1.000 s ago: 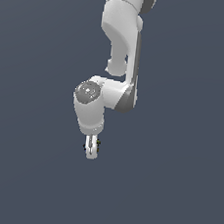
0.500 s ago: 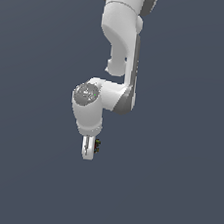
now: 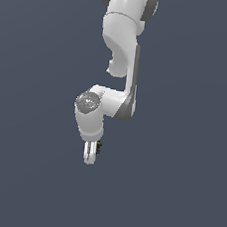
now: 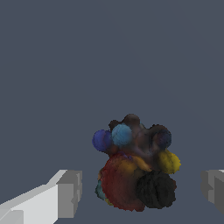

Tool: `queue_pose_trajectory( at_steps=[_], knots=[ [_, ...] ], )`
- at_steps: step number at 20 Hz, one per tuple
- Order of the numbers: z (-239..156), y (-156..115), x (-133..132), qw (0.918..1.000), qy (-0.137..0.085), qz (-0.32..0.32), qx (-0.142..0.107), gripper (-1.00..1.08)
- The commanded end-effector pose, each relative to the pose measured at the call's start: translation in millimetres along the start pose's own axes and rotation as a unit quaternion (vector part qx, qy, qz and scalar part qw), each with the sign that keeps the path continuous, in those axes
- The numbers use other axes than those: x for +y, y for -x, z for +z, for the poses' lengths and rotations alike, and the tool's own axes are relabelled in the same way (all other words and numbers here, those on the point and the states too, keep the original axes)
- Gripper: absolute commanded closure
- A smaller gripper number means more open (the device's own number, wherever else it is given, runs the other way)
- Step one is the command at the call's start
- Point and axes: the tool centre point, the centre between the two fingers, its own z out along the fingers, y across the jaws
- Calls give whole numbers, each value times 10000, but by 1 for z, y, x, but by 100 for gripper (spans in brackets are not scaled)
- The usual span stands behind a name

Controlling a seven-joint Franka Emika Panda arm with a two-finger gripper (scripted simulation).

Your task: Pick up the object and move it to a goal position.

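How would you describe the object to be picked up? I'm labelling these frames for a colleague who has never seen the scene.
Follow the white arm down to its gripper near the middle of the exterior view; the object is the tiny dark speck beside the fingers. In the wrist view it sits between the two grey fingertips without touching them. It is a lumpy dark clump with blue, yellow and red blobs, the only coloured thing there.

The arm [image 3: 124,42] is glossy white with rounded, swollen links, dark grey bands along its joints and a round, mottled grey cap [image 3: 88,101] on 1 joint. The gripper [image 3: 90,154] ends in 2 pale fingers [image 4: 43,199] with blocky, square-faced grey pads [image 4: 69,194].
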Motion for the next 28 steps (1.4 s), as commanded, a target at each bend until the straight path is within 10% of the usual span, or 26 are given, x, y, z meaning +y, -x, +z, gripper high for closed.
queue_pose_trajectory(
  at_steps=[1, 7, 8, 28],
  knots=[
    [13, 0, 1, 10000, 3, 9, 0, -92],
    [22, 0, -1, 10000, 3, 9, 0, -92],
    [22, 0, -1, 10000, 3, 9, 0, 108],
    [3, 37, 3, 10000, -33, 9, 0, 108]
  ],
)
